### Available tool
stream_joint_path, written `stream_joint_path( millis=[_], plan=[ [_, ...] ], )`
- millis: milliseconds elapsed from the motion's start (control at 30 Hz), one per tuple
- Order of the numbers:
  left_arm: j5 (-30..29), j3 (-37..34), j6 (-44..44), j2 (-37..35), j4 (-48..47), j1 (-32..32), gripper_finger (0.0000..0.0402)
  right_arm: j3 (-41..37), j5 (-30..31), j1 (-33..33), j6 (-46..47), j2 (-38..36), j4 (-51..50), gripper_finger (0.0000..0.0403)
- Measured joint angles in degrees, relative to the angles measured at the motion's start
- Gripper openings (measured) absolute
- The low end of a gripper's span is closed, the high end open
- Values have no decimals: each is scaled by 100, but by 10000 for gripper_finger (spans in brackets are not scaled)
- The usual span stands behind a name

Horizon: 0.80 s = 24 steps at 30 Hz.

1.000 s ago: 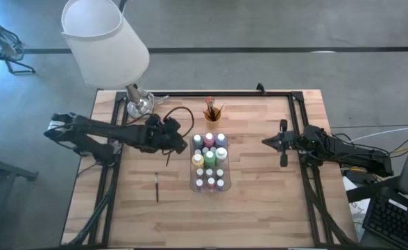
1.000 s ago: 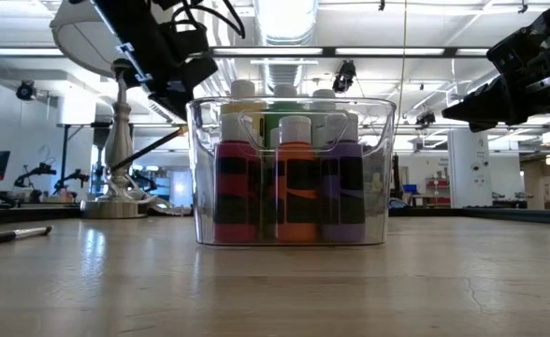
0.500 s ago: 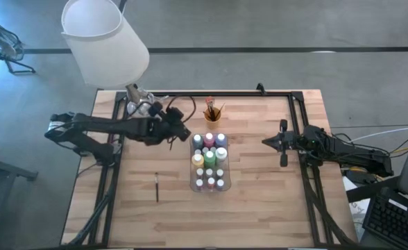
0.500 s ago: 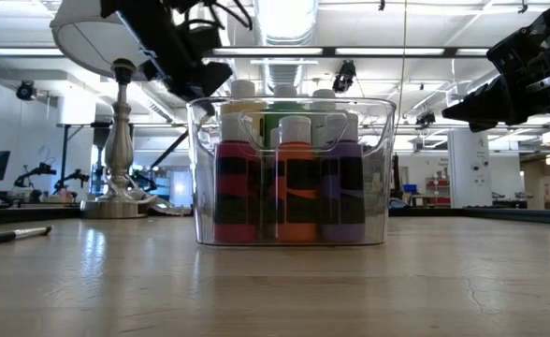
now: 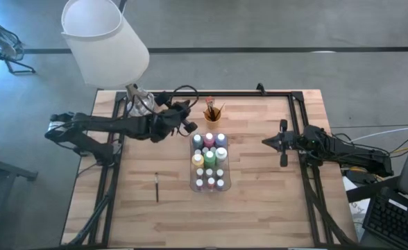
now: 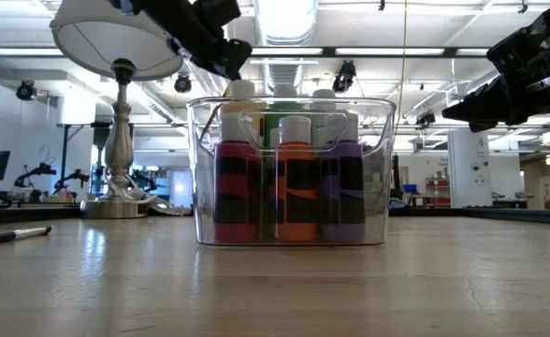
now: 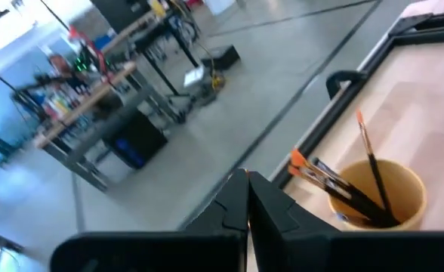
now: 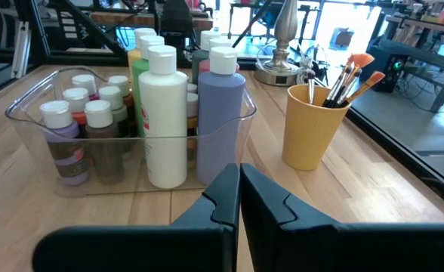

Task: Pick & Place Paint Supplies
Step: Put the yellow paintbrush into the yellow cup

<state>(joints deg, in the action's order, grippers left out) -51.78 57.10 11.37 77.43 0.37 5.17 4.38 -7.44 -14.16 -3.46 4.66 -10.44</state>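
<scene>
From above, the pale wooden-plank worktop point(image 5: 259, 208) carries a clear rectangular plastic tray point(image 5: 193, 186) packed with small capped paint bottles point(image 5: 209, 160). A thin dark paintbrush point(image 5: 156, 187) lies alone on the boards well left of the tray. The left hand point(image 5: 189, 125) hovers beside a small yellow cup point(image 5: 212, 117) of brushes; the right hand point(image 5: 266, 142) waits well right of the tray.

At table level, glossy bottles fill the tray.

The left wrist view shows its fingers point(image 7: 271, 208) pressed together, seemingly empty.

The right wrist view shows closed fingers point(image 8: 263, 198) too
</scene>
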Motion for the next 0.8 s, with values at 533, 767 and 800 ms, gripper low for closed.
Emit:
stream_joint_path(
  millis=[533,767,800],
  plan=[
    [-82,917,1282,0,221,-2,2,0,0,-1,0,-1,2,8],
    [201,1254,1311,0,264,2,2,0,0,-1,0,1,2,8],
    [264,1278,1310,0,288,4,2,0,0,1,0,-1,0,8]
  ],
)
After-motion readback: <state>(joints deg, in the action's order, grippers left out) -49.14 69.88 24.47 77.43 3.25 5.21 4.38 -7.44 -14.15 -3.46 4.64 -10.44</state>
